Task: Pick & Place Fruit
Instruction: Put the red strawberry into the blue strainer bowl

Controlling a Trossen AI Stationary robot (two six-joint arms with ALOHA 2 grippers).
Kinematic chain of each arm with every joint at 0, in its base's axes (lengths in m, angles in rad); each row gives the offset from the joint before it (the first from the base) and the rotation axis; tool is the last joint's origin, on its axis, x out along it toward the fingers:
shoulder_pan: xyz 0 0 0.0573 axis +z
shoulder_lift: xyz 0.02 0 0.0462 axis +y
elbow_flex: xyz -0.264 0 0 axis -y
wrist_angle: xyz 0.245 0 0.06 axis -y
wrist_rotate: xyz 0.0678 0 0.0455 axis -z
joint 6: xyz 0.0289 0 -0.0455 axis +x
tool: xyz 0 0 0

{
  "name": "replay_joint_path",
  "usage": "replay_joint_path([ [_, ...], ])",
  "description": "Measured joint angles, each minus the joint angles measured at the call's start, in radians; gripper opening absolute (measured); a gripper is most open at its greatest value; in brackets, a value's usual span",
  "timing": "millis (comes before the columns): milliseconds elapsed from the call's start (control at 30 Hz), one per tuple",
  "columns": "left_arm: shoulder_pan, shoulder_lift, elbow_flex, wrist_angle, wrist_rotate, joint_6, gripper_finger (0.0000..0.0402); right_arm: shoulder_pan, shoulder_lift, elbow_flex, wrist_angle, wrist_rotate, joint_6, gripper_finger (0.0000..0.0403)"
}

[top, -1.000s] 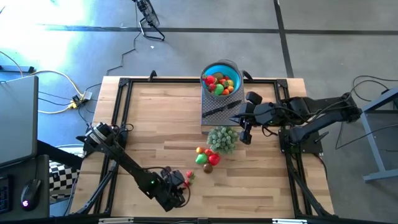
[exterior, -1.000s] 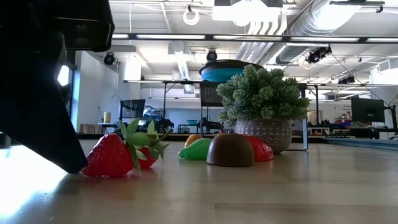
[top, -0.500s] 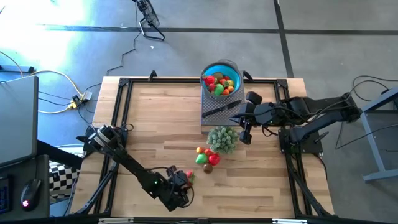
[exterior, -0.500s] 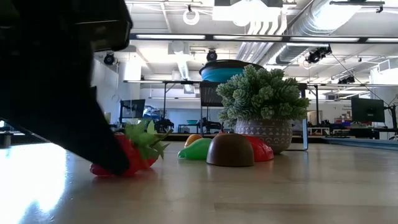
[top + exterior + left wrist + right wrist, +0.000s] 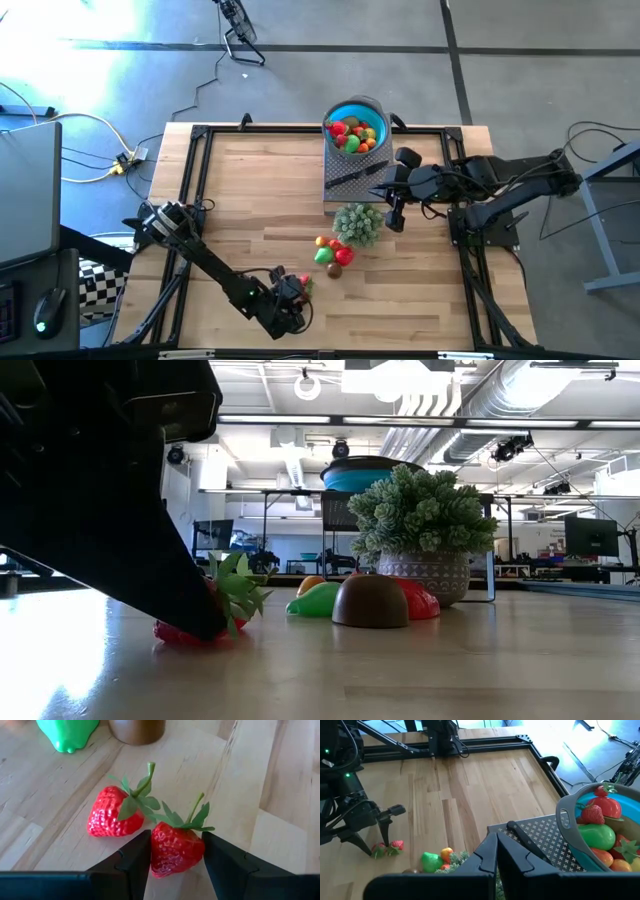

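The left gripper, jaws part open around a strawberry lengthwise on the tabletop, has a second strawberry just beside.

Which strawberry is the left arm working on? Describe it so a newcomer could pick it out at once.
Start at the wooden table and go to its near edge, where the left pincer is down. Two strawberries lie side by side there. The target strawberry sits between the pincer's fingers; the other strawberry lies just beyond them, free.
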Motion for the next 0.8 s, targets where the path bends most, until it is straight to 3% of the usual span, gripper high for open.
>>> replay_joint_path([
  [233,0.0,0.0,0.0,-0.001,0.005,-0.003,0.0167,0.0,0.0,0.0,0.0,0.0,0.0,0.0003],
  [467,0.0,0.0,-0.001,-0.003,0.02,-0.004,0.013,0.0,0.0,0.0,0.0,0.0,0.0,0.0003],
  [667,0.0,0.0,-0.001,-0.001,0.037,-0.012,0.0154,0.0,0.0,0.0,0.0,0.0,0.0,0.0003],
  [800,0.0,-0.004,-0.001,-0.001,0.048,-0.035,0.0147,0.0,0.0,0.0,0.0,-0.002,0.0,0.0003],
])
